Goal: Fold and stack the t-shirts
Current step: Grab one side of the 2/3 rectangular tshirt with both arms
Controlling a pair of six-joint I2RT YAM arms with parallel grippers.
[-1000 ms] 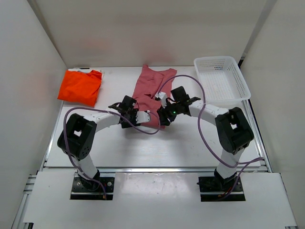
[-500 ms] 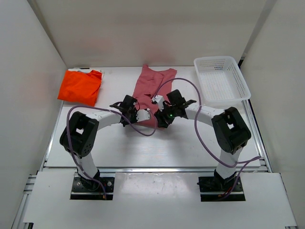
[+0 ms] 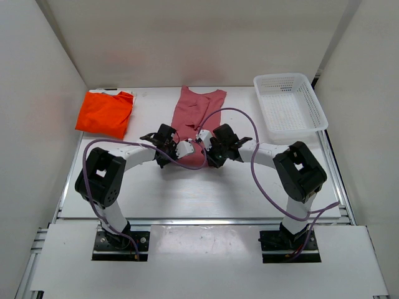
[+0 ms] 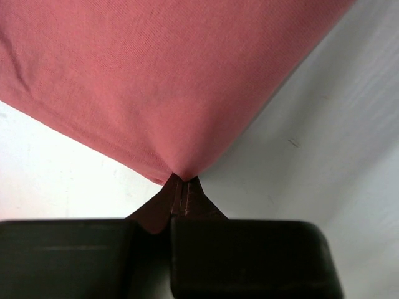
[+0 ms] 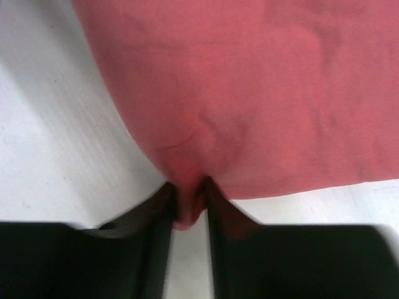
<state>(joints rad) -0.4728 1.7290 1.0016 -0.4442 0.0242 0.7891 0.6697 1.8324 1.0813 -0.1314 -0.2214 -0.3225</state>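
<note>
The pinkish-red cloth t-shirt (image 3: 201,109) is spread at the middle of the white worktop (image 3: 249,180), its near hem clamped by the left fingers (image 4: 237,255) and nipped between the narrowed right fingers (image 5: 149,230). A fold is judged begun. Next, the hem must be lifted together and laid toward the collar.

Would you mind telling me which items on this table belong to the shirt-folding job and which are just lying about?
For the job: the pinkish-red t-shirt, its near edge pinched by the left pincer and the right pincer; the orange t-shirt, folded, far left.
Just lying about: the white mesh basket, far right.
</note>
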